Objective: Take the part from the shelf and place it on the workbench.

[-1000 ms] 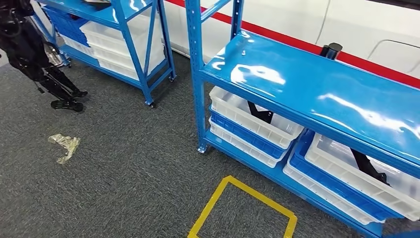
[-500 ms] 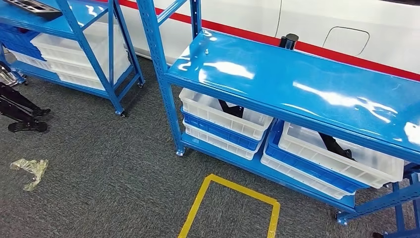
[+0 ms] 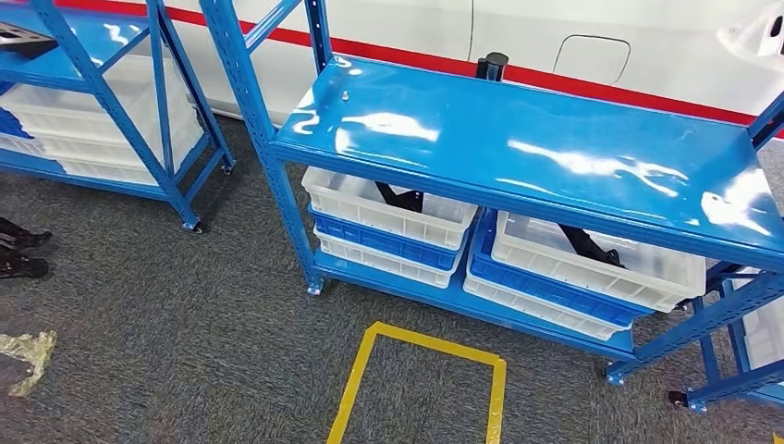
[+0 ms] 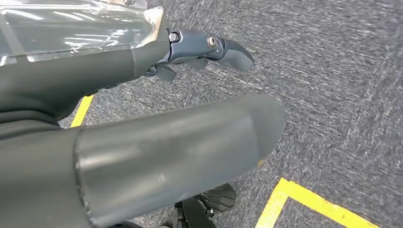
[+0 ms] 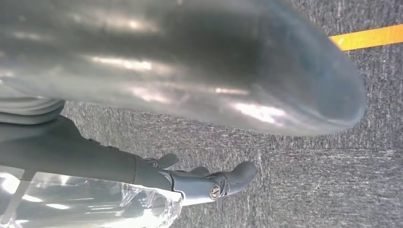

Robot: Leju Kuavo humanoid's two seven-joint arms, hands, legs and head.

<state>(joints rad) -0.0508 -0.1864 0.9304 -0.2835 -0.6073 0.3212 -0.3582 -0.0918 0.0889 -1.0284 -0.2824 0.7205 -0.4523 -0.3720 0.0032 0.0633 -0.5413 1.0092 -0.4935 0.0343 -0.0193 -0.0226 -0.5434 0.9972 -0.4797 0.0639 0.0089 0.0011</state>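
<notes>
A blue shelf unit (image 3: 518, 139) stands ahead in the head view. On its lower level are stacked white and blue bins. A black part (image 3: 399, 196) lies in the left top bin (image 3: 370, 208), and another black part (image 3: 588, 244) lies in the right top bin (image 3: 647, 273). My left hand (image 4: 123, 71) hangs over the grey carpet with its fingers (image 4: 209, 47) stretched out, holding nothing. My right hand (image 5: 157, 175) hangs the same way, its fingers (image 5: 218, 183) extended and empty.
A second blue shelf unit (image 3: 111, 120) on wheels stands to the left, with white bins and a black part (image 3: 20, 37) on top. A yellow tape square (image 3: 356, 388) marks the carpet before the shelf. A plastic scrap (image 3: 28, 351) lies far left. A white wall with a red stripe runs behind.
The whole picture has slid left: the camera has turned to the right, bringing the shelf with the bins to the centre. Nothing on the shelves has moved.
</notes>
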